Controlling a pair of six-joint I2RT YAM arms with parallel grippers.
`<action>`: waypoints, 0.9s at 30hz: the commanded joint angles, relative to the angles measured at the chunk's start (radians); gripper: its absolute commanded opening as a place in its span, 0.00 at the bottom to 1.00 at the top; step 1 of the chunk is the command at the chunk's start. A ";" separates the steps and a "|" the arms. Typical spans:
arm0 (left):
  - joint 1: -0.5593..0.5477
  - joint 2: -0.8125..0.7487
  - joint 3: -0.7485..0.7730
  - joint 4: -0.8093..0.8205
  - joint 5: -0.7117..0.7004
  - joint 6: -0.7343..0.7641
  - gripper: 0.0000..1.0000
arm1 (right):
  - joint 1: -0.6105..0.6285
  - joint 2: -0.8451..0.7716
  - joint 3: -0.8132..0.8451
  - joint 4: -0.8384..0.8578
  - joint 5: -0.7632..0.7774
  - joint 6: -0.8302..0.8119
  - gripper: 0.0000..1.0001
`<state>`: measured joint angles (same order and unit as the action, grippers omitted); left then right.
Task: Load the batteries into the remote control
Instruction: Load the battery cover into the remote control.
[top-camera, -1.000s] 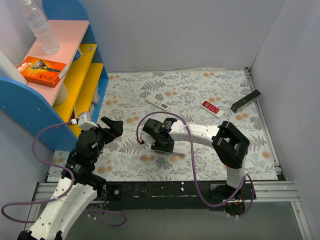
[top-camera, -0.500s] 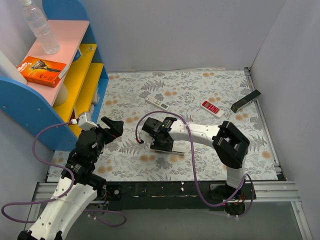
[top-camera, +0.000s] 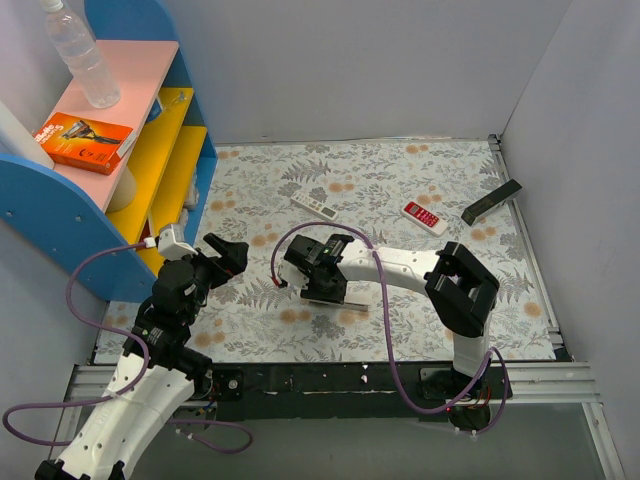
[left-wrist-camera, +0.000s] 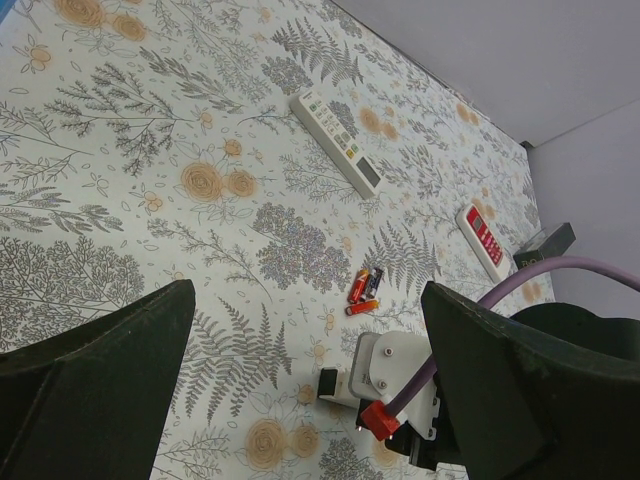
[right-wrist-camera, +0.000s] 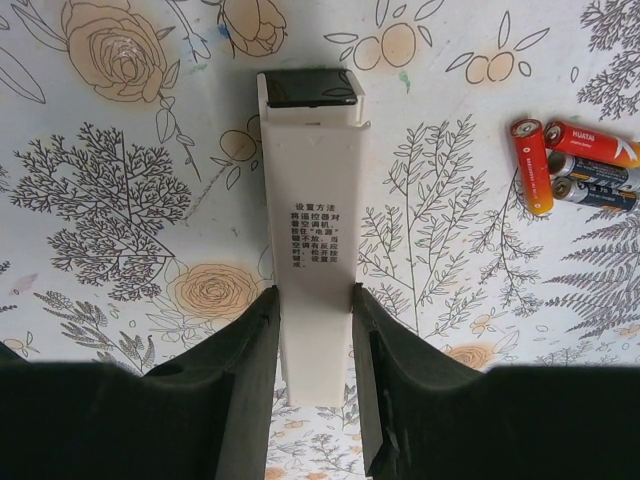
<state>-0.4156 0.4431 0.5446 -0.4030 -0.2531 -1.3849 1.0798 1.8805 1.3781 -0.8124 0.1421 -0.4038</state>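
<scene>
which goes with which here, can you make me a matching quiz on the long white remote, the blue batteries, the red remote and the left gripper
1 remote control
2 batteries
3 red remote
4 left gripper

A open, holding nothing
B loose on the mat, beside red-orange cells
C clamped in the right gripper
D toward the mat's far right, untouched

Pairs: 1-C, 2-B, 3-D, 4-A

Red remote (top-camera: 424, 217) sits near what seems a box (top-camera: 491, 202).
</scene>
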 joint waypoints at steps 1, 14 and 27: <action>-0.005 0.006 -0.012 0.009 0.008 0.001 0.98 | -0.004 -0.024 -0.010 -0.011 -0.012 0.003 0.39; -0.003 0.002 -0.017 0.009 0.011 -0.002 0.98 | -0.012 -0.034 -0.048 -0.008 -0.013 0.026 0.39; -0.003 0.005 -0.018 0.007 0.018 -0.005 0.98 | -0.012 -0.038 -0.008 -0.011 -0.009 0.013 0.56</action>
<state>-0.4156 0.4446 0.5339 -0.4023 -0.2459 -1.3884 1.0733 1.8725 1.3399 -0.8112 0.1429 -0.3920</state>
